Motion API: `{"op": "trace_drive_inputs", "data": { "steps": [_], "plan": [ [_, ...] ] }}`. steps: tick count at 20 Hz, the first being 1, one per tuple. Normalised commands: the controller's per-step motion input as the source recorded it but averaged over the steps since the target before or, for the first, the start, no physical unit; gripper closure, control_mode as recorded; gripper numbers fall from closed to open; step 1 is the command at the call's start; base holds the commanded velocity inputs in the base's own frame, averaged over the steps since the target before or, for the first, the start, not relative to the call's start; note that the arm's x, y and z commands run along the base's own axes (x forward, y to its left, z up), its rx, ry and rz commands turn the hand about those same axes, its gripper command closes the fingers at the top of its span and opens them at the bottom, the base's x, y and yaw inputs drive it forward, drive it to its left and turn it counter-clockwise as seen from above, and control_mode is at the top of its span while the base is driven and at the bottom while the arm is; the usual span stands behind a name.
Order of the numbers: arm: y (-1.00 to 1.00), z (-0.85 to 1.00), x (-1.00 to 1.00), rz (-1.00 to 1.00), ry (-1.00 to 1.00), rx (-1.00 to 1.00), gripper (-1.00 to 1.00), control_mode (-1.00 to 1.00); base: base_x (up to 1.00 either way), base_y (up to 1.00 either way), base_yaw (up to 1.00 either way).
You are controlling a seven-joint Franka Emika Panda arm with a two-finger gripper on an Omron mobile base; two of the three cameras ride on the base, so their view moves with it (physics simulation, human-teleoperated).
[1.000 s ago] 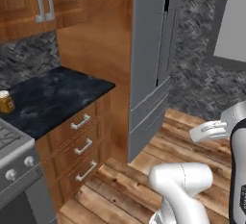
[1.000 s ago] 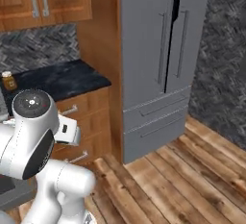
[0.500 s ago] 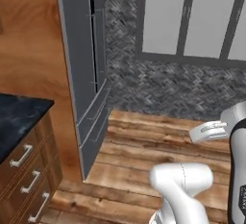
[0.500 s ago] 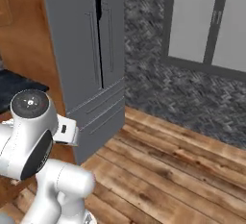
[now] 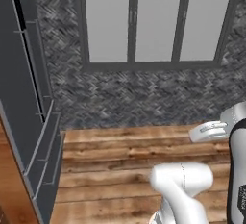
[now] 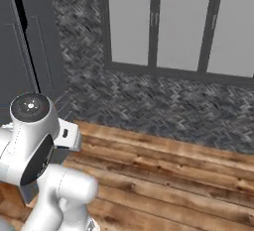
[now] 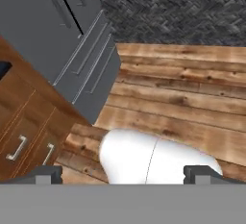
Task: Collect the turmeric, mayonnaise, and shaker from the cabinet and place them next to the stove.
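- Ahead of the base stands a dark herringbone wall (image 5: pixel 144 93) with a tall pale window (image 5: pixel 153 18) above it, and a wooden plank floor (image 5: pixel 125 151) runs beneath.
- At the left edge of both base views rises the grey refrigerator (image 5: pixel 24 98), seen again in the hand view beside brown wooden drawers (image 7: pixel 29 131) with metal handles.
- None of the turmeric, the mayonnaise, the shaker, the cabinet or the stove can be placed from these pictures, so where they stand cannot be told.
- At the bottom of the hand view the gripper (image 7: pixel 122 172) has its two dark fingertips (image 7: pixel 45 172) spread wide apart, with nothing between them; it holds nothing.
- Judging from the task alone, the two jars are probably rigid and smooth-sided, so somewhat slippery, and likely breakable if dropped; a grip across the middle of the body, below the lid, should hold them best.
- A filled mayonnaise jar would likely be the heaviest and widest, needing nearly the full spread of the jaws.
- A tapered shaker would probably be light, but its narrowing top could slide out upward, so taking it low on the wider part seems safer.
- No pick looks possible until the base faces the shelf.
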Motion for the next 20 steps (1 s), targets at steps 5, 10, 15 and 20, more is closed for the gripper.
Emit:
{"op": "trace_drive_inputs", "data": {
  "steps": [5, 10, 15, 20],
  "plan": [
    [0.00, 0.00, 0.00, 0.00, 0.00, 0.00, -1.00, 1.00, 0.92, 0.00, -0.47],
    [0.00, 0.00, 0.00, 0.00, 0.00, 0.00, -1.00, 1.00, 0.94, -0.03, -0.44],
    [0.00, 0.00, 0.00, 0.00, 0.00, 0.00, -1.00, 1.00, 0.86, -0.11, -0.46],
    [0.00, 0.00, 0.00, 0.00, 0.00, 0.00, -1.00, 1.00, 0.86, -0.02, -0.47]
  ]
}}
